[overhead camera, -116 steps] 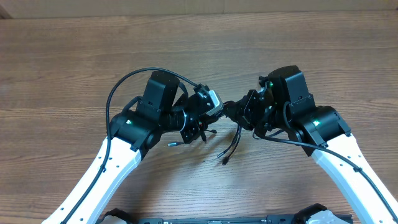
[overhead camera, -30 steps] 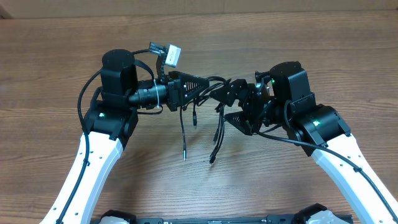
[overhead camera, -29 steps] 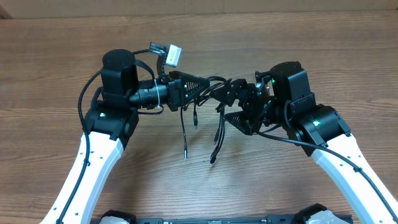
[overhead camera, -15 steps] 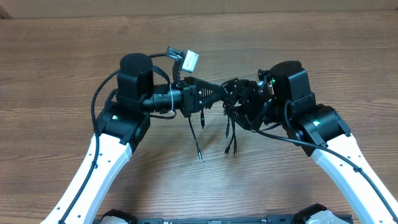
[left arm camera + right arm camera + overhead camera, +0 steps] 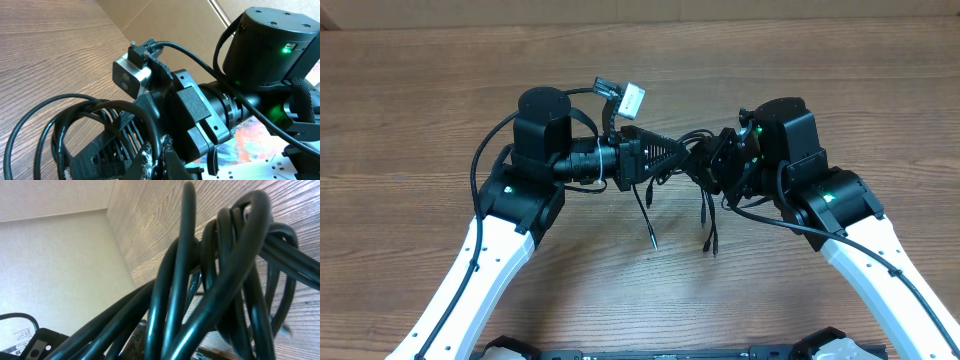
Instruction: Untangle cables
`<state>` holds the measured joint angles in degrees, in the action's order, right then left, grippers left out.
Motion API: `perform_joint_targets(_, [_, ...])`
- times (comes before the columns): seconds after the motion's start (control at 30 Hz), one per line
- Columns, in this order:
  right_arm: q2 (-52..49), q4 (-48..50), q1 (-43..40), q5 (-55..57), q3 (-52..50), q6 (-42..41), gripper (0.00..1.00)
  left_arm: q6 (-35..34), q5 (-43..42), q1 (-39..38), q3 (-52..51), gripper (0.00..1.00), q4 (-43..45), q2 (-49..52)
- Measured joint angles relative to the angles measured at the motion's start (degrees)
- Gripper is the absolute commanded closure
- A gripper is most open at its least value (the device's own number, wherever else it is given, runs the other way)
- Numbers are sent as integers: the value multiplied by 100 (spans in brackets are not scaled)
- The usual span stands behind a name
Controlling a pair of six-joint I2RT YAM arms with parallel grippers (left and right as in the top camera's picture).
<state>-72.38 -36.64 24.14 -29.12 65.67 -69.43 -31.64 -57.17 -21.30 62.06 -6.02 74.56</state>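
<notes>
Dangling over wooden table (image 5: 420,100), black cables (image 5: 706,222), left gripper (image 5: 672,158) clenched on them; right gripper (image 5: 717,166) clamped likewise

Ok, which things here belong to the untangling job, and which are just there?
Part of the job: the cables, a tangle held up between the arms with loose ends dangling; the left gripper and right gripper, both shut on it.

Just there: the wooden table; the cardboard along the far edge; the left arm's own black wire.
</notes>
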Motion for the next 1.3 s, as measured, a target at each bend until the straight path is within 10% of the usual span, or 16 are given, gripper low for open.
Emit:
perform_joint_targets(0.13, [0, -2, 0, 0, 0, -2, 96, 0, 59, 0, 0, 93, -13, 0])
perform_joint_targets(0.33, [-2, -44, 0, 0, 0, 0, 96, 11, 258, 0, 0, 40, -286, -4])
perform_joint_targets(1.13, [0, -42, 0, -315, 0, 2, 96, 2190, 529, 229, 11, 54, -1969, -11])
perform_joint_targets(1.3, [0, -42, 2, -485, 0, 22, 96, 2308, 719, 227, 11, 73, -1965, -11])
